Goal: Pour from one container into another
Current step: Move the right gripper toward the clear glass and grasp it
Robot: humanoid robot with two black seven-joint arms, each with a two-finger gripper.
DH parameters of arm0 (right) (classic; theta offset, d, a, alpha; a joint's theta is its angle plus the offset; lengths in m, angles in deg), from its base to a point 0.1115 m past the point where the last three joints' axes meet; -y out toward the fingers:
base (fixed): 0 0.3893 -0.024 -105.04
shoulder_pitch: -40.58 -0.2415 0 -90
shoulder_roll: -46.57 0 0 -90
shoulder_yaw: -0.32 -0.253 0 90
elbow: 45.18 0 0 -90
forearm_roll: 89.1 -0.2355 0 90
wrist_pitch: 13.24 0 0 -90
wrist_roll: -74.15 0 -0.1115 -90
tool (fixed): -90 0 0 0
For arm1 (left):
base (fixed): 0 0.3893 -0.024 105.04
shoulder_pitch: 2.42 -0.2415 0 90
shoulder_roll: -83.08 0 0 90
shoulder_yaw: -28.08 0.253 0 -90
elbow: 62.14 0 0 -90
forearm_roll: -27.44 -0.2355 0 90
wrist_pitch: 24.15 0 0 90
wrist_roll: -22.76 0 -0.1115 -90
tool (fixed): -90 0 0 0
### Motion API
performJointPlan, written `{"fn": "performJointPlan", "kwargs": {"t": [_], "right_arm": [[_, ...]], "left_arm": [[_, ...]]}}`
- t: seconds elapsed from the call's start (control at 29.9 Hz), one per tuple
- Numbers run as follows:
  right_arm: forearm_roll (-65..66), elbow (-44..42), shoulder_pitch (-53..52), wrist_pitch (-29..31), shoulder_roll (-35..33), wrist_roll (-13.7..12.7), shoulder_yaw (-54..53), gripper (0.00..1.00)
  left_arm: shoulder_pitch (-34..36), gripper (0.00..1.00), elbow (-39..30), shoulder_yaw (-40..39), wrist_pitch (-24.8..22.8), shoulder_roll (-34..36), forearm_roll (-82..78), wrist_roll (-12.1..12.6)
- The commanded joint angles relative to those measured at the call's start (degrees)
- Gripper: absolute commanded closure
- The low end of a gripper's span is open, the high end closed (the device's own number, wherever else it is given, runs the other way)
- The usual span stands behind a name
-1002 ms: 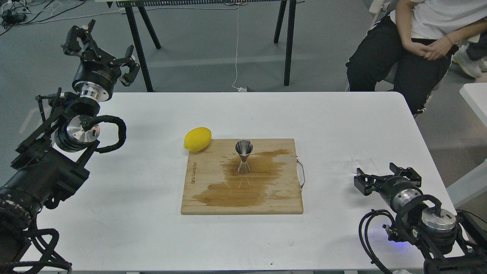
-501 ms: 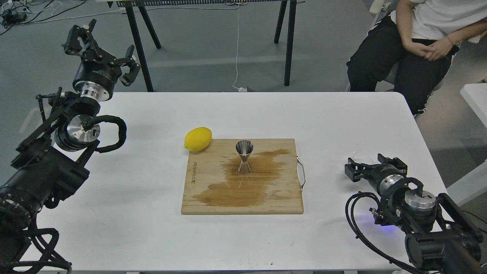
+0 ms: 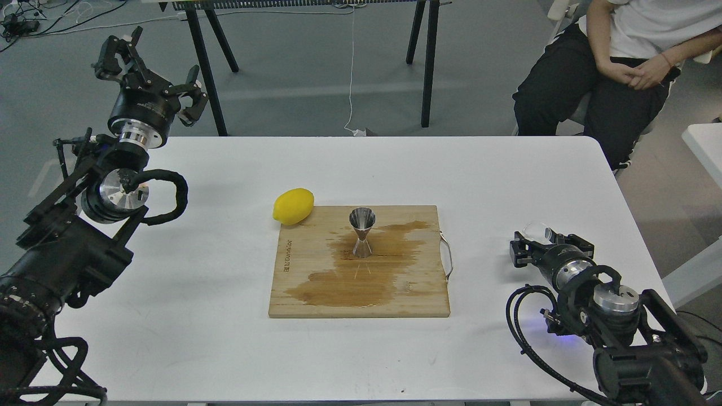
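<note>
The clear glass cup stands on the white table right of the board, nearly see-through, its near side hidden behind my right gripper. That gripper is open and low, its fingers reaching either side of the cup's near part; I cannot tell whether they touch it. The steel jigger stands upright in the middle of the wooden cutting board, on a brown wet stain. My left gripper is open, raised high at the far left, away from everything.
A yellow lemon lies at the board's back left corner. The board has a metal handle on its right side. A seated person is beyond the table's back right corner.
My right gripper has moved forward and a little left, up to the glass cup, which now shows only above its fingers. The left arm, jigger and lemon have stayed put.
</note>
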Motion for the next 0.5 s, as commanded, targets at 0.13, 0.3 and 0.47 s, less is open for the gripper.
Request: {"fn": "performJointPlan", "kwargs": {"t": [0.13, 0.3, 0.47], "right_arm": [[0.09, -0.25, 0.09, 0.00, 0.57, 0.04, -0.19, 0.36], [0.01, -2.36, 0.09, 1.32, 0.83, -0.14, -0.28, 0.36], [0.01, -2.54, 0.09, 2.46, 0.83, -0.14, -0.10, 0.46]], "left_arm": [[-0.13, 0.00, 0.00, 0.09, 0.00, 0.09, 0.00, 0.00], [-0.13, 0.00, 0.00, 0.09, 0.00, 0.09, 0.00, 0.00], [-0.13, 0.00, 0.00, 0.09, 0.08, 0.18, 0.00, -0.08]]}}
